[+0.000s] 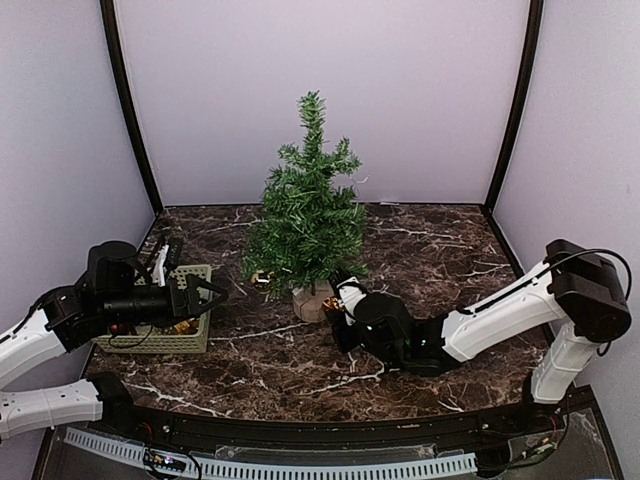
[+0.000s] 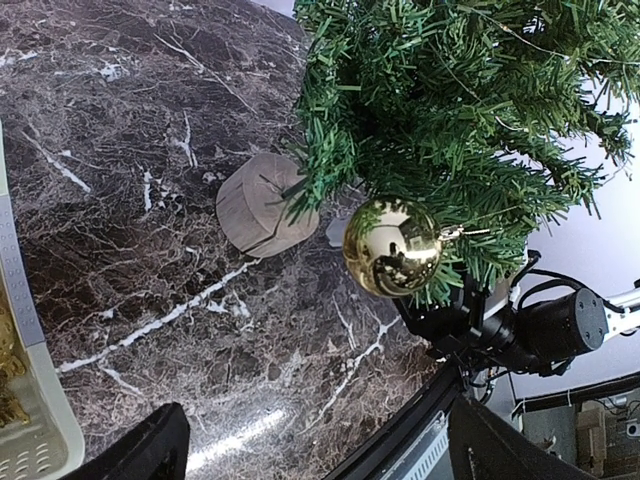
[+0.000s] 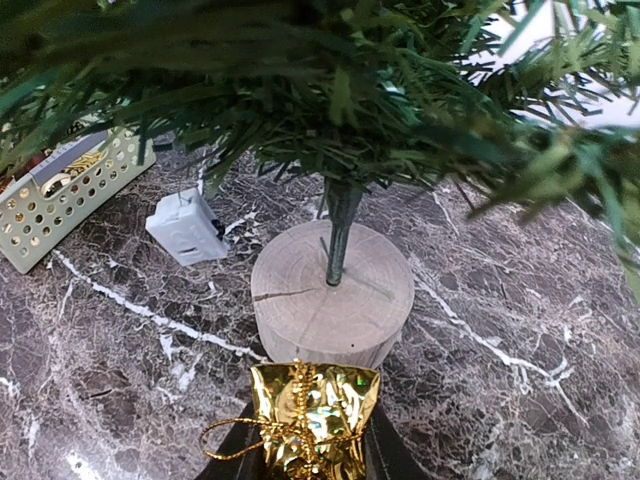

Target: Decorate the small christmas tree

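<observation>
Top cam high, wide; both wrist cams close, sharing stump base (image 3: 332, 295).

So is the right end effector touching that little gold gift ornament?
Touching. The right wrist view shows the right end effector gripping the gold gift ornament from both sides.

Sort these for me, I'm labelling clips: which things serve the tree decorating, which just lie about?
Job: small christmas tree; gold bauble hanging on it; gold parcel in the right tool; basket of ornaments.
Lying about: white box near the stump.
</observation>
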`<state>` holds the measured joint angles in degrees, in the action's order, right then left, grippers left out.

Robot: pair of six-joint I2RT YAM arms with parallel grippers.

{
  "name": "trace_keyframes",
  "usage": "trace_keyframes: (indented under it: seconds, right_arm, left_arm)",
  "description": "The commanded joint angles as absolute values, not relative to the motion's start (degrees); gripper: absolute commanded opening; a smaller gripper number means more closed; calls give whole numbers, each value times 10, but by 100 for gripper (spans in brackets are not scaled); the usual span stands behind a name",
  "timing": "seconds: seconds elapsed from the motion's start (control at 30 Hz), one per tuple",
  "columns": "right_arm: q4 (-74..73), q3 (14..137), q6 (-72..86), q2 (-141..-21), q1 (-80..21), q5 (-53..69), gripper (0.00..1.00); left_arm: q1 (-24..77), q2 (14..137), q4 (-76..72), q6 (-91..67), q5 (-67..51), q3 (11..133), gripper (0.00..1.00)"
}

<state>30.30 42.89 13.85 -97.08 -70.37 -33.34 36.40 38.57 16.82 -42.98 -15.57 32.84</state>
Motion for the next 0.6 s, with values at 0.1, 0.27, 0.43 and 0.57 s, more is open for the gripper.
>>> trace_keyframes:
  seconds: [0.1,0.27,0.43,0.57]
  right_arm:
    - [365,459,100,-1011,-693,-326,26]
    - [384,463,79,-1029,-689,-323,27]
    - [398,469,60,-1044,-684,-319,27]
    - [403,474,53,-1052,-678,-317,27]
  left_arm:
    - [357,381,160,-416,-158,317,93]
    - [356,379,160,-416,-160,311,93]
    - [356,376,155,-413,-162,305,93]
    - [356,373,146,-403,-176,302,93]
